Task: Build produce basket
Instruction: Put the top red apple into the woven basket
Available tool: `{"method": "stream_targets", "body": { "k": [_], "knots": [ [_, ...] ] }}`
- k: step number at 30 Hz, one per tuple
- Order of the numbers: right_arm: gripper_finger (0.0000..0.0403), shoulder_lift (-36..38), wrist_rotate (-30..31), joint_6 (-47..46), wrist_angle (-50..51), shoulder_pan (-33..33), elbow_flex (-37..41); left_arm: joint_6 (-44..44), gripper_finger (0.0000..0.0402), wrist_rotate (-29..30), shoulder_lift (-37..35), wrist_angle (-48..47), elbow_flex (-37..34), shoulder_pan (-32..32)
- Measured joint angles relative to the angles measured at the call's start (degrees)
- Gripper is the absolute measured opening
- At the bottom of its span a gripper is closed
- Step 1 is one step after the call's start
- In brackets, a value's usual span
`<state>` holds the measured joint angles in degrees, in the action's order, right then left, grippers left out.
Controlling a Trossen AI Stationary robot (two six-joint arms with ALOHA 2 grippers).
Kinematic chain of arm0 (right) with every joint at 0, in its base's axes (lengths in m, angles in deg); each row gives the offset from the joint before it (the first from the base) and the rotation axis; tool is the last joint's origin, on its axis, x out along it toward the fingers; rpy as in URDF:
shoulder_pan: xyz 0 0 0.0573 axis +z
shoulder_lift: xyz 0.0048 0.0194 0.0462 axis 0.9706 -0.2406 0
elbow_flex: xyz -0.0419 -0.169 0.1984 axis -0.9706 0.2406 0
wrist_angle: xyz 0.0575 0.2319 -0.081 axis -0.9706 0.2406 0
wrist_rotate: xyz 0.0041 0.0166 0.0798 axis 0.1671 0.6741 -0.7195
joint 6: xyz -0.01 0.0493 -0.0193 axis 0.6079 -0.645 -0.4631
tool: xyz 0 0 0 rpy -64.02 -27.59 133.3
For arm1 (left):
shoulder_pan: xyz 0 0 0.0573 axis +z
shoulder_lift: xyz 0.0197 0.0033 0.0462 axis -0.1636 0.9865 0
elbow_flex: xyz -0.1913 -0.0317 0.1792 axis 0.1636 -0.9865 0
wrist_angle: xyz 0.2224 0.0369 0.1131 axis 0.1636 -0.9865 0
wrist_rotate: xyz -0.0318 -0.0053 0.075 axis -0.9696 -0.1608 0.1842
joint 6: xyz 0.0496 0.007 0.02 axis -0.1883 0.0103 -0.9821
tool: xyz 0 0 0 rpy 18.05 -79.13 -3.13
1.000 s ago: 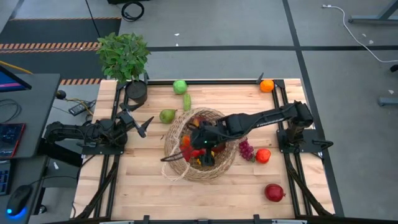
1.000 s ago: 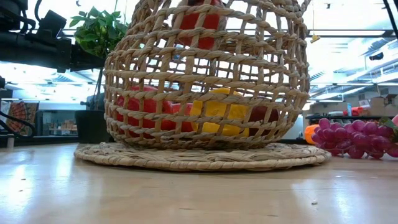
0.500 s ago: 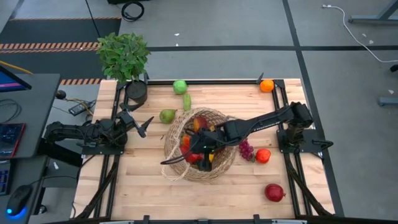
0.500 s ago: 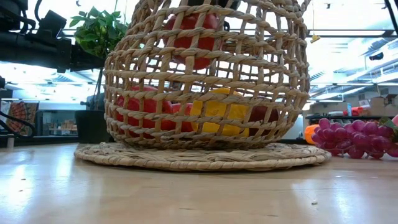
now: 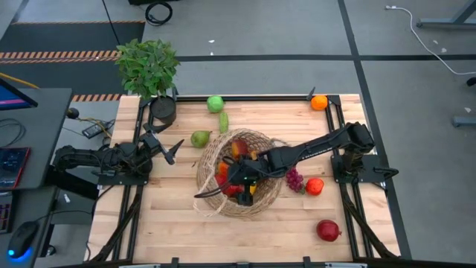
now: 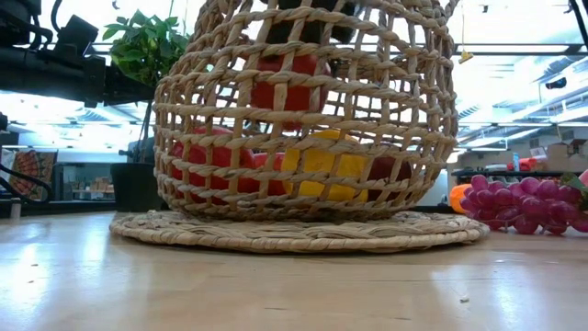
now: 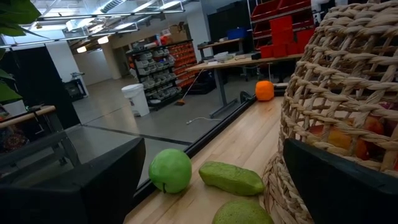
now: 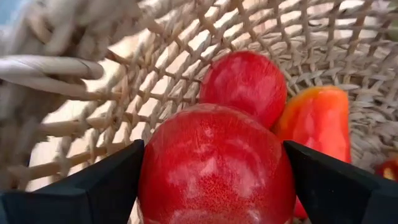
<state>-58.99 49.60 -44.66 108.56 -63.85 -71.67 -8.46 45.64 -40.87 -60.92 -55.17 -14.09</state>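
Observation:
The tan wicker basket (image 5: 210,160) stands mid-table on its flat woven base (image 6: 294,234). Inside it lie a red fruit (image 8: 245,84), an orange-red pepper (image 8: 320,124) and a yellow piece (image 6: 322,165). My right gripper (image 5: 232,181) reaches down into the basket, shut on a round red fruit (image 8: 214,165). My left gripper (image 5: 172,149) waits open at the table's left, pointing level past the basket's far side. A green apple (image 5: 215,103), a green oblong vegetable (image 5: 223,121) and a pear (image 5: 200,138) lie beyond the basket. My right gripper pinches the round red fruit between its two fingers, which sit on its two opposite sides (image 8: 149,180). The fingers slant down into the basket from the table's right. The fruit (image 6: 289,87) hangs inside the basket, above the pieces on its floor.
Purple grapes (image 5: 295,179) and a red-orange fruit (image 5: 314,186) lie just right of the basket. A dark red fruit (image 5: 328,230) sits near the front right, an orange (image 5: 319,103) at the far right corner. A potted plant (image 5: 149,67) stands at the far left corner.
My right gripper has sunk deeper into the basket with the red fruit between its fingers. In the low view the fruit has come down from the basket's top to about its upper third.

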Motion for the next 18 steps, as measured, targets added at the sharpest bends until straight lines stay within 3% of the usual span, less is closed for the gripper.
{"method": "stream_targets", "body": {
  "k": [8, 18],
  "knots": [
    [0.0373, 0.00, -1.57, 0.17, -7.72, 0.15, 3.17, -0.01, 0.0388, -0.02, 0.00, 0.02, -0.02, -0.01],
    [0.0374, 0.00, -0.93, 1.42, -8.08, -1.06, 3.31, -0.02, 0.0388, -0.01, -0.01, 0.02, -0.01, -0.02]
  ]
}}
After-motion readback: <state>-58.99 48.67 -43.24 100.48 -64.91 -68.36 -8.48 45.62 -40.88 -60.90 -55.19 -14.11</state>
